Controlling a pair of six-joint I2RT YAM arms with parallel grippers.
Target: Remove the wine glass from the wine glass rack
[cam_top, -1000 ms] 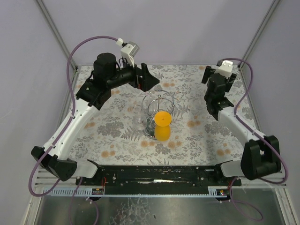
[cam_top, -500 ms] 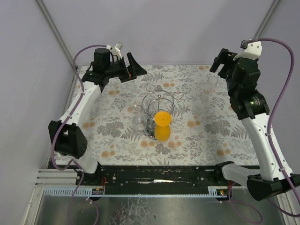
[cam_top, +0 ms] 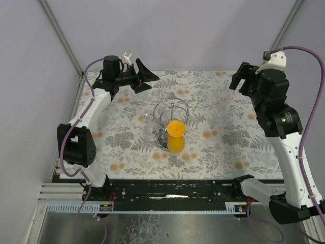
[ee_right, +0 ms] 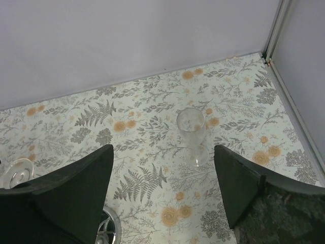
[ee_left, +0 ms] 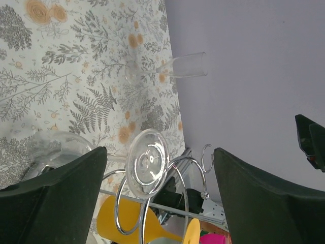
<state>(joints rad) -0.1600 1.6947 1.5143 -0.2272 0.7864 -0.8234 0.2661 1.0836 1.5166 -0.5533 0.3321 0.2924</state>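
The chrome wire wine glass rack (cam_top: 172, 111), with its curled loops and shiny round base, stands in the middle of the flower-patterned desk (cam_top: 213, 147). Hanging from it upside down are a clear stemmed wine glass (ee_left: 147, 162) on its left side and an orange plastic wine glass (cam_top: 176, 134) on its near side. A second clear glass (ee_right: 192, 133) stands upright on the desk far to the right, well apart from the rack.

The left claw (ee_left: 160, 155) hovers raised at the far left, released, fingers spread wide and aimed at the rack. In its wrist view the clear glass's round foot sits between the fingers but some way ahead of them. The right claw (ee_right: 163, 152) is also released and empty, held high over the far right of the desk.

The left arm looks to be approaching the hanging clear glass, with nothing grasped yet. To do this well, it should come in level and centre the thin stem just under the foot. It should clench gently, since the glass is slick and brittle. Then it should raise the foot a touch off the wire and draw it outward along the open end of the loop, not pull downward. The stand looks light, so a sideways nudge could tip it or swing the orange glass.

No brand, label or writing can be read anywhere.
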